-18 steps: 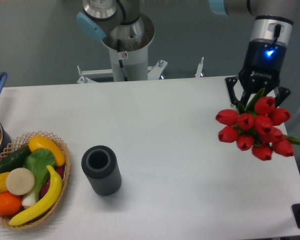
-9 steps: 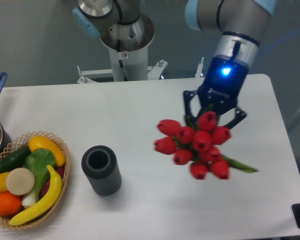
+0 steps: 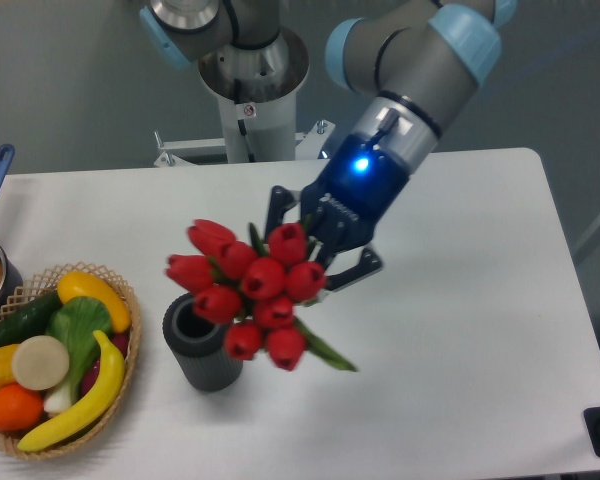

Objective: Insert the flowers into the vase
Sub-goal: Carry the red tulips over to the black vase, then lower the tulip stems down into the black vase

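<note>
Here the fingers (image 3: 352,275) grasp the flowers (image 3: 248,290), buds overlapping the vase (image 3: 201,352).

Red tulip buds (image 3: 252,290) carry green stems and leaves. The ribbed vase (image 3: 202,355) is dark grey. The black gripper (image 3: 320,240) glows blue. The tan wicker basket (image 3: 120,290) holds yellow, green and orange produce on the white table (image 3: 460,330).
</note>
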Motion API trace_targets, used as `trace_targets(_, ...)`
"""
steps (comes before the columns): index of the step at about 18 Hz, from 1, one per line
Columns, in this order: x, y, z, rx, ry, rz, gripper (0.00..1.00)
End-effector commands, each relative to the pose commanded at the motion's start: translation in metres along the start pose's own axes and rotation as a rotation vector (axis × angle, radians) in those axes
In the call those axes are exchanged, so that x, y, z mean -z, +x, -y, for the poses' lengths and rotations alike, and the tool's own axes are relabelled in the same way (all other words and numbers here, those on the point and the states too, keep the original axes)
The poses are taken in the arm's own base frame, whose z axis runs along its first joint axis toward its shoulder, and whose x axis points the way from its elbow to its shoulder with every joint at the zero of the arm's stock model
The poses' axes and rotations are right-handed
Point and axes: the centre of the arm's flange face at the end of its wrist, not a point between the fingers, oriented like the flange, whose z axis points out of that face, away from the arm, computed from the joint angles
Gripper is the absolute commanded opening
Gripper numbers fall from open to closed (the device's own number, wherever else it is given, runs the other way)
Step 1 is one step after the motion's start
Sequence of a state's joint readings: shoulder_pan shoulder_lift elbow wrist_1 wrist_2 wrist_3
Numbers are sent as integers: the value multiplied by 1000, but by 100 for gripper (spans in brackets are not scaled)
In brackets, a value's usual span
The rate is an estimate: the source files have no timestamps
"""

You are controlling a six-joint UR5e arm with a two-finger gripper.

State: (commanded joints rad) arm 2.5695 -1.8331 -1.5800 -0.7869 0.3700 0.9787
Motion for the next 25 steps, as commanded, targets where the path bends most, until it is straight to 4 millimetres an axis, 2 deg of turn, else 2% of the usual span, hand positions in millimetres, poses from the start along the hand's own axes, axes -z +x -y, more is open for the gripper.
trace_targets(9, -9, 21, -4, 5, 210, -160, 34)
trace_targets(13, -22, 35, -35, -33, 284, -209, 33)
trace_targets(17, -28, 38, -57, -31, 300, -216, 33)
trace_targets(25, -32, 35, -65, -49, 305, -216, 33)
